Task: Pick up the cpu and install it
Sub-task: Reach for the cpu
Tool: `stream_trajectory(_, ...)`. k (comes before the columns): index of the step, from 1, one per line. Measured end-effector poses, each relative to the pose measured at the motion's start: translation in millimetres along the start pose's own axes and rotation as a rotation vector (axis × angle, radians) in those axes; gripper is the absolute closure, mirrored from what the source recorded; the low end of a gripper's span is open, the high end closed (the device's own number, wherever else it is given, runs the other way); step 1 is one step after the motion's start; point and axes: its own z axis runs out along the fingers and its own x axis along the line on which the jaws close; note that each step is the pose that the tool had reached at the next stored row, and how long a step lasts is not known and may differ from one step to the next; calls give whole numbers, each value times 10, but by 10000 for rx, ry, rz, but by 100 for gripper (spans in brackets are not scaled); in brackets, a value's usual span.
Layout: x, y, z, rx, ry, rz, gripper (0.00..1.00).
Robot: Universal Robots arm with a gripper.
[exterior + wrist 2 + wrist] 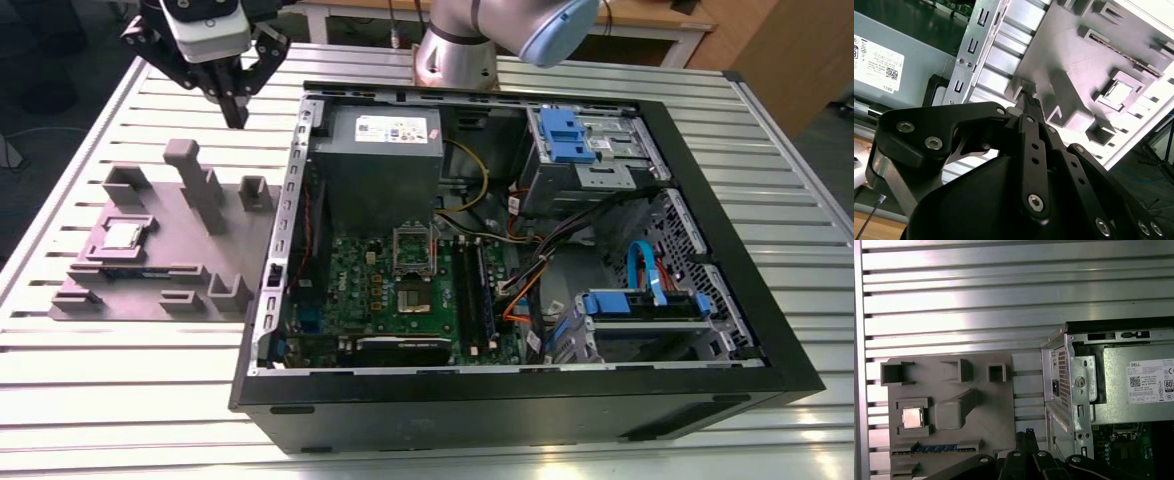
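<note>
Silver cpu (124, 235) rests in the grey-purple fixture (160, 268) on the bench (134, 400).
Tool (238, 120) hangs clenched and empty over the bench, apart from the cpu.

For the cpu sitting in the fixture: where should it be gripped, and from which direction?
Grip the cpu by two opposite thin edges, coming straight down from above. It lies flat, metal top up, in a shallow pocket of the grey-purple fixture, so a sideways approach looks blocked. The pocket walls seem to leave gaps on two sides.
</note>
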Motion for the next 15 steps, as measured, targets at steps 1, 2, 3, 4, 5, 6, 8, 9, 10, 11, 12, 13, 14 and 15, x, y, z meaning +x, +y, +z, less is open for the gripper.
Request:
stream_trajectory(1, 4, 0, 0, 0, 0, 0, 90)
stream_trajectory(2, 8, -1, 1, 0, 0, 0, 90)
stream_trajectory(3, 11, -1, 2, 0, 0, 0, 90)
stream_trajectory(4, 15, -1, 3, 0, 0, 0, 90)
stream_trajectory(5, 19, -2, 3, 0, 0, 0, 90)
stream_trajectory(6, 23, -2, 4, 0, 0, 0, 90)
stream_trajectory(8, 30, -3, 6, 0, 0, 0, 90)
stream_trajectory(9, 33, -3, 7, 0, 0, 0, 90)
stream_trajectory(10, 37, -3, 8, 0, 0, 0, 90)
stream_trajectory(11, 41, -3, 8, 0, 0, 0, 90)
stream_trajectory(12, 44, -4, 9, 0, 1, 0, 90)
stream_trajectory(13, 48, -4, 9, 0, 1, 0, 90)
stream_trajectory(14, 52, -5, 10, 0, 0, -1, 90)
stream_trajectory(15, 55, -5, 11, 0, 0, 0, 90)
